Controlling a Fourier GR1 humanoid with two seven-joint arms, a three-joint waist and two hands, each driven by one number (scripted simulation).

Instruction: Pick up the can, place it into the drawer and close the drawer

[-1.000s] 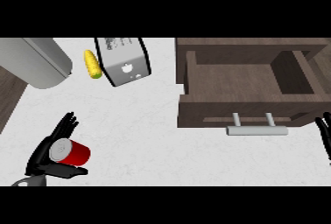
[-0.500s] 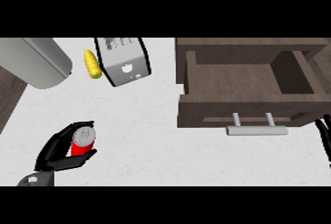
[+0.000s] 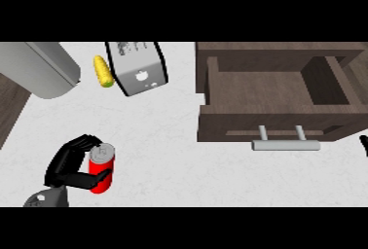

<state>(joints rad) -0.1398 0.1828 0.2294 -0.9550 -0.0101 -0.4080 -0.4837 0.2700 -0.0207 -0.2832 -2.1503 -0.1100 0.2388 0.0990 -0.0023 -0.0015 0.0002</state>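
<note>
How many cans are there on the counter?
1. The red can stands at the lower left of the counter, with the left hand curled round it. None shows elsewhere.

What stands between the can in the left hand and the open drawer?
Nothing visible. The can, held by the left hand, has bare counter to its right up to the drawer, which is open. The corn and toaster sit farther back, off that line.

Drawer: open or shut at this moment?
Open. The drawer is pulled out from the cabinet, its bare wooden inside visible from above, handle toward the robot.
</note>
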